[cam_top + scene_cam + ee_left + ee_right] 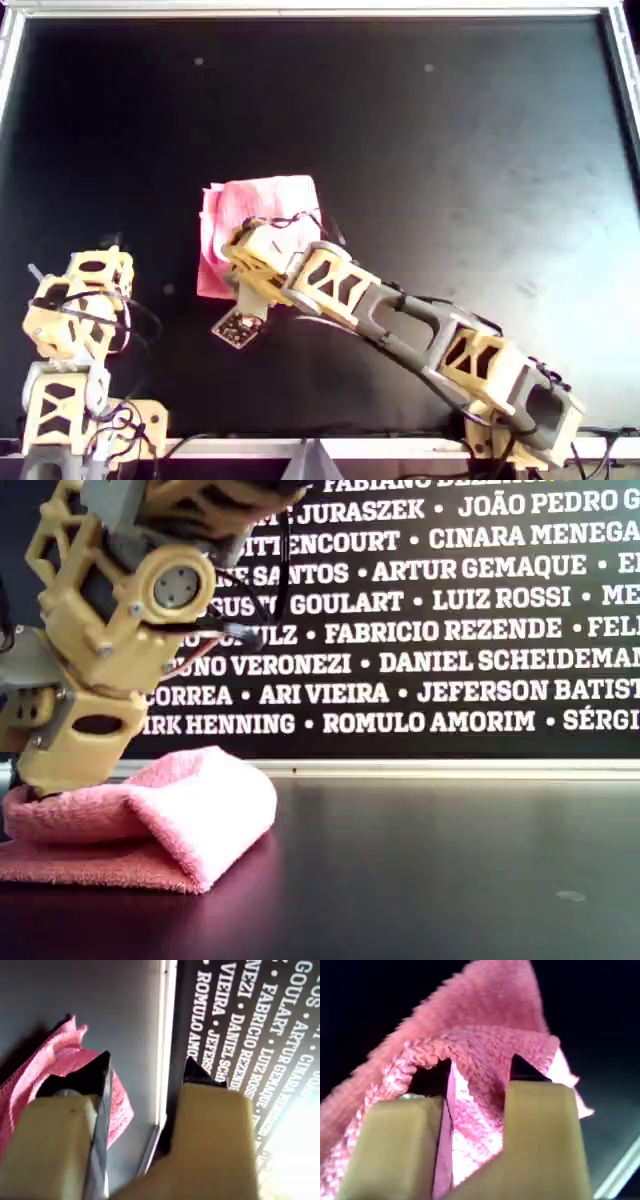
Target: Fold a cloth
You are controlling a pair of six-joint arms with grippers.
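Note:
The pink cloth (262, 200) lies folded over on the black table, doubled with a rounded fold in the exterior view (200, 815). My second gripper (238, 262) reaches down onto the cloth's near edge in the overhead view, at the exterior view's left (40, 780). In the second wrist view the jaws (480, 1075) stand apart with a ridge of cloth (485, 1020) between them. My first gripper (147, 1067) is open and empty, held back at the overhead view's lower left (95, 270); the cloth (55, 1070) shows some way beyond it.
The black tabletop (450, 130) has a pale metal frame (320, 8) around it. A dark banner with white names (450, 630) stands behind the table. The second arm (450, 340) stretches from the overhead view's lower right corner.

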